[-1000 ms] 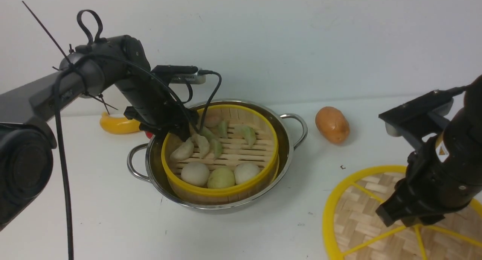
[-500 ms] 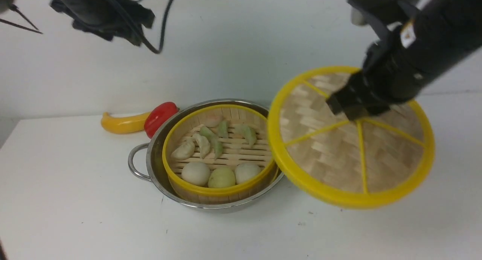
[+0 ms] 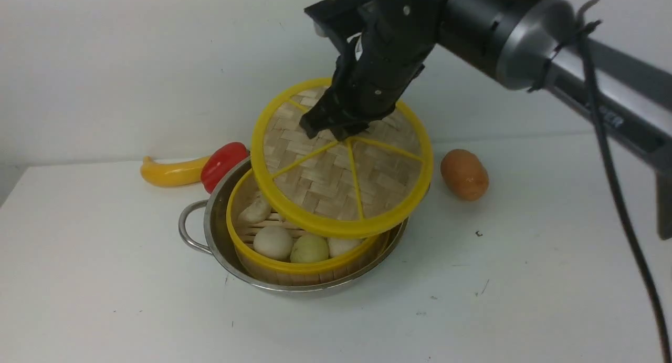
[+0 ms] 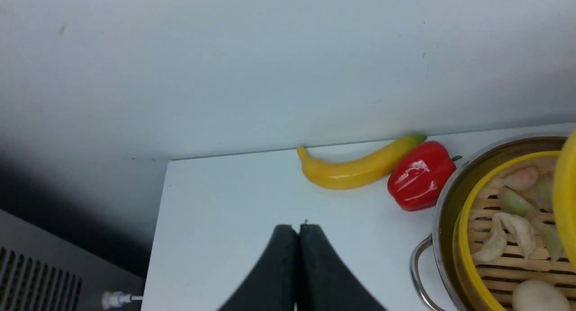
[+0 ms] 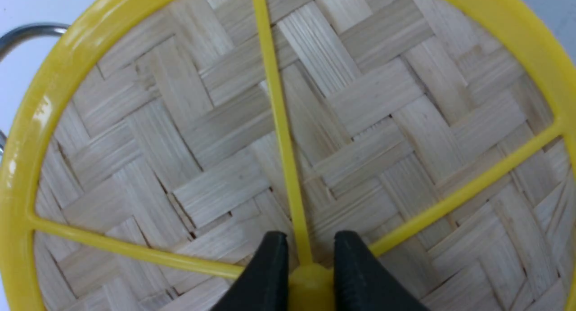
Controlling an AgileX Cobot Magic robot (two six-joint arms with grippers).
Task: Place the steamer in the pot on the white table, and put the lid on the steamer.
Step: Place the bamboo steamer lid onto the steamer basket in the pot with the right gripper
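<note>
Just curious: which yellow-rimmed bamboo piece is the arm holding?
The flat woven lid, pinched at its centre knob; the deeper basket sits in the pot.

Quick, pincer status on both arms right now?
Left pincer: closed, holding nothing.
Right pincer: closed on the lid, gripping it at its centre.

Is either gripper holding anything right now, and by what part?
The right gripper holds the lid by its central yellow knob; the left gripper is shut, holding nothing.
</note>
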